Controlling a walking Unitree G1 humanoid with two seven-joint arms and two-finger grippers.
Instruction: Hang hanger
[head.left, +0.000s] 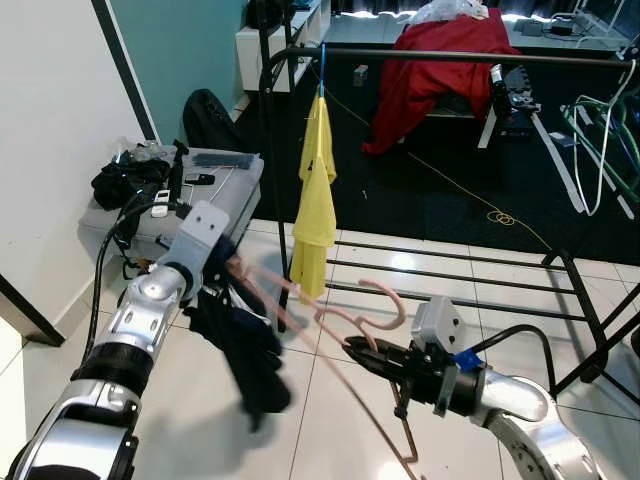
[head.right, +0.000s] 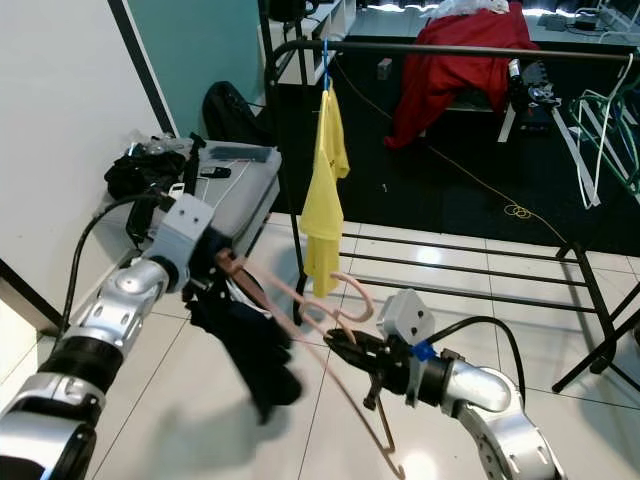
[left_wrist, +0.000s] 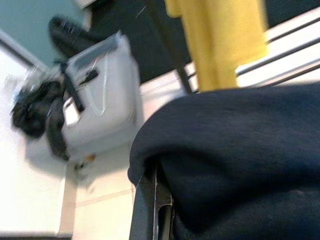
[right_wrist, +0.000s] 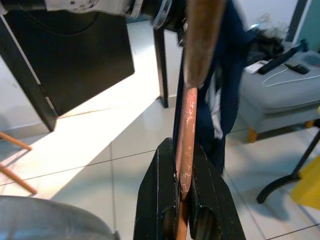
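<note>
left end effector (head.left: 228, 272): fingers hidden by dark garment (head.left: 245, 345) | left wrist view: blurred | hanger (head.left: 345, 325): motion-blurred, lower end cut off

Pink hanger (head.left: 345, 322) (dark garment (head.left: 245, 345) hanging from left gripper), tilted above floor

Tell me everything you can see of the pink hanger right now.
The pink hanger is a thin, copper-pink frame with a curled hook pointing up toward the rack. It hangs tilted in mid-air above the tiled floor. The right claw is shut on it near the hook's base; the left claw is at its far end, where a dark navy garment drapes off that claw.
</note>
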